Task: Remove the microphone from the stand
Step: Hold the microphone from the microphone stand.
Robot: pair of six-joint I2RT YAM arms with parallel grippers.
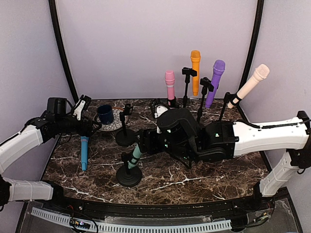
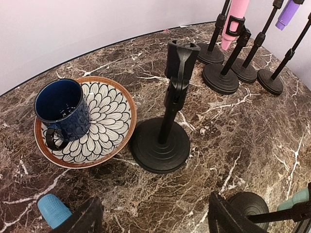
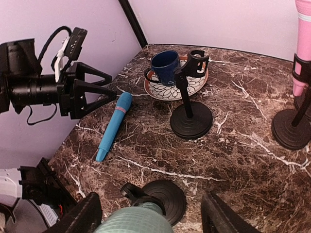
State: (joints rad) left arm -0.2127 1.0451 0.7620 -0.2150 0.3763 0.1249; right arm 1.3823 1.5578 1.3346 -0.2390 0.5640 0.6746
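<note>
teal microphone [image 3: 133,218], one of six you can count, sits clipped in the nearest black round-based stand [image 1: 129,177], one of six. your right gripper [image 3: 153,212] straddles its head, unclenched; your left gripper [image 2: 155,218] is released, empty.

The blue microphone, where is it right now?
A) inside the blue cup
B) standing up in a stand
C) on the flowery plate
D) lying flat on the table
D: the blue microphone lies flat on the marble table, outside every stand and away from the cup and plate.
</note>
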